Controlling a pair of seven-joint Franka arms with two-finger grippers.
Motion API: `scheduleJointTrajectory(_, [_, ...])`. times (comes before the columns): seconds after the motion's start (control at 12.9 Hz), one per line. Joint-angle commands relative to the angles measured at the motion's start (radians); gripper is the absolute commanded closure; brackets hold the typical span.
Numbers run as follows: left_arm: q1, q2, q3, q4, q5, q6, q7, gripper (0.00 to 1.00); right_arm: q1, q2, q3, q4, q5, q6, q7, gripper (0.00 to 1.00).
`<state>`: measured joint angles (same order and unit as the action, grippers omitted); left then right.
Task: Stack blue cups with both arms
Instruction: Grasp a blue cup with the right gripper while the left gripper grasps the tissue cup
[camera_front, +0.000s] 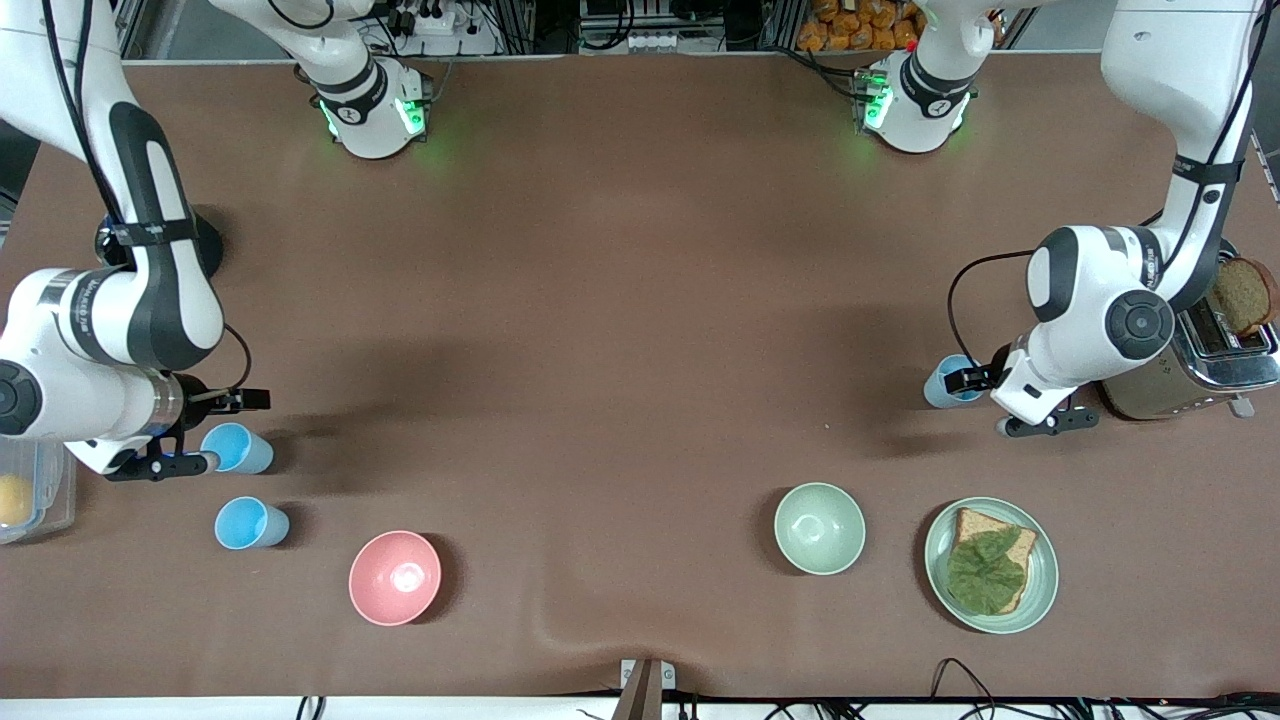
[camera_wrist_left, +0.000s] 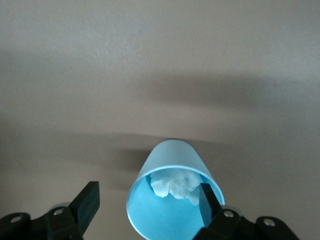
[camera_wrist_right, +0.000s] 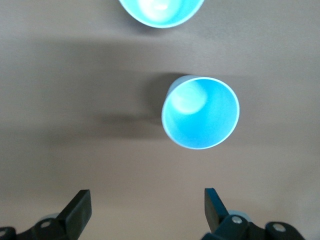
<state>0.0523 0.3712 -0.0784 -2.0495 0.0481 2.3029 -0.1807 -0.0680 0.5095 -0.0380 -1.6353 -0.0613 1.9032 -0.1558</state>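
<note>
Left gripper gapes with one finger in a blue cup; right gripper gapes well above the table, short of the cups

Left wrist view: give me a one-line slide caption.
Left gripper open around the rim of a blue cup, one finger inside, white crumpled material within.

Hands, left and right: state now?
Left hand: open, one finger inside small light-blue plastic cup.
Right hand: open, holding nothing.

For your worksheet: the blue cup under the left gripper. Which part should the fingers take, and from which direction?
Take the blue cup by its rim wall, coming down from above. It stands upright and open, and the left gripper, fingers spread, already has one finger inside the mouth and one outside, so closing should pinch the thin wall.
</note>
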Motion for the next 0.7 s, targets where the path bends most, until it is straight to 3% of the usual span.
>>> scheduleJointTrajectory(0.0, [0.003,-0.028,-0.001,-0.037,0.018,0.018,0.017,0.21,-0.004,0.012,0.004,-0.001,-0.015,0.019,-0.033,0.0])
scheduleJointTrajectory(0.15, [0.004,-0.023,-0.001,-0.038,0.018,0.02,0.017,0.36,0.01,0.023,0.004,-0.023,-0.014,0.063,-0.034,0.0])
scheduleJointTrajectory(0.39, [0.001,-0.02,-0.001,-0.037,0.018,0.018,0.014,0.92,0.013,0.047,0.004,-0.057,-0.015,0.164,-0.037,0.0])
scheduleJointTrajectory(0.46, [0.0,-0.018,-0.003,-0.035,0.018,0.018,0.009,1.0,0.014,0.053,0.004,-0.057,-0.015,0.18,-0.037,0.0])
scheduleJointTrajectory(0.62, [-0.009,-0.018,-0.003,-0.026,0.018,0.018,0.001,1.0,-0.001,0.075,0.004,-0.057,-0.015,0.209,-0.065,0.0])
